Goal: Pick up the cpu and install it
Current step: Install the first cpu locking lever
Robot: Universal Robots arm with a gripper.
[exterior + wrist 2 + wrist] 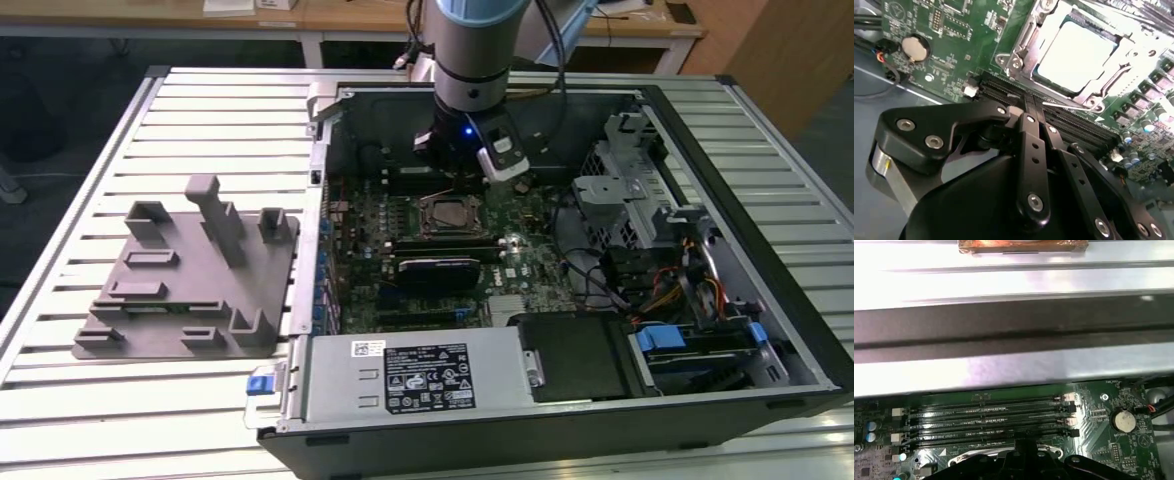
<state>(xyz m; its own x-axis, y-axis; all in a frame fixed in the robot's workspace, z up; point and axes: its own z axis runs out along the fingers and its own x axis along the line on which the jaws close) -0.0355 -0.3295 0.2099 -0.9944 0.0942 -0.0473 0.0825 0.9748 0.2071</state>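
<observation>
While the end effector (1026,111) hangs low over the board, the cpu (1079,52) is lying in the socket (1016,40), silvery top up, the metal frame around its edges. It looks level in the second wrist view; whether the frame is latched down, I can't tell. In the exterior view the chip (445,213) is just above the centre of the frame, directly below the arm (474,60).

The fingers are drawn together with nothing between them, their tips over the memory slots (1004,92) just beside the socket. So the chip is out of the grasp, and placing looks done.

To do this well, I'd say any motion near the chip should be straight and vertical. A sideways brush could shift it or catch the thin lever wire at the socket's edge. The slots and the coin cell battery (915,46) are close by, so room is tight.

Outward now: green motherboard (527,255) inside an open computer case (747,130), power supply (427,372) at lower centre, cables and drive bays at the exterior view's right. The case lies on a slatted metal tabletop (214,110), with a grey fixture plate (160,300) at the exterior view's left, well apart from the work. Wooden desks (334,15) run along the top edge.
</observation>
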